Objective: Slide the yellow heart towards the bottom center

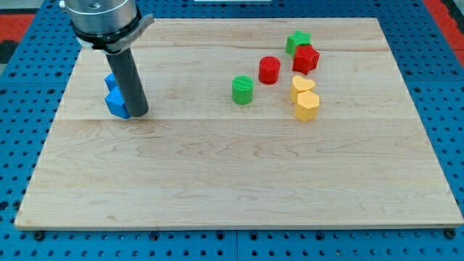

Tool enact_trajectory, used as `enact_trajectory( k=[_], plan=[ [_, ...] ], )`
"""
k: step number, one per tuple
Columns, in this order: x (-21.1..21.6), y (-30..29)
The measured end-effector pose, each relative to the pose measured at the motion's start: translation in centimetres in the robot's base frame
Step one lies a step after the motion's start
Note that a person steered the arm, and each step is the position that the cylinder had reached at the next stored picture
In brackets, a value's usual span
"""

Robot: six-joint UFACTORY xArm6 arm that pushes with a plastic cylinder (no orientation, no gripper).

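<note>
Reaching down from the upper left of the frame, the arm's silver collar [101, 18] carries the straight dark rod [129, 80] almost upright, leaning slightly toward the view's right. The rod's lower end, my tip [139, 114], rests on the wooden board [232, 188] at centre left. There are no jaws to open or close here, and the rod has hold of nothing. Two blue blocks [115, 98], shapes hard to make out, sit stacked along the view's top-bottom line just left of the rod, touching or nearly touching it. Right of centre stands a green cylinder [242, 90], with a red cylinder [270, 69] near it, up and to the right. Farther right, a green star [296, 41] touches a red star [306, 59] below it. Beneath those, the yellow heart [302, 85] sits against a yellow hexagonal block [307, 106], in the upper right part of the board, well apart from my tip.
</note>
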State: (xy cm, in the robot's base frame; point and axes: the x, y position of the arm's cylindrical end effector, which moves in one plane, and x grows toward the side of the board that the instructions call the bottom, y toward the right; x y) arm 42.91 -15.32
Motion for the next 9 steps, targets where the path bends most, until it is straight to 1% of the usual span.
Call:
enact_trajectory(
  k=[1,2,3,4,5,6,7,8,9],
  plan=[
    [0.0,0.0],
    [-0.3,2.6],
    [-2.9,5.1],
    [-7.1,8.1],
    [-9.0,14.7],
    [-8.9,19.4],
    [-8.8,26.2],
    [-6.8,29.0],
    [-3.9,27.1]
  ],
)
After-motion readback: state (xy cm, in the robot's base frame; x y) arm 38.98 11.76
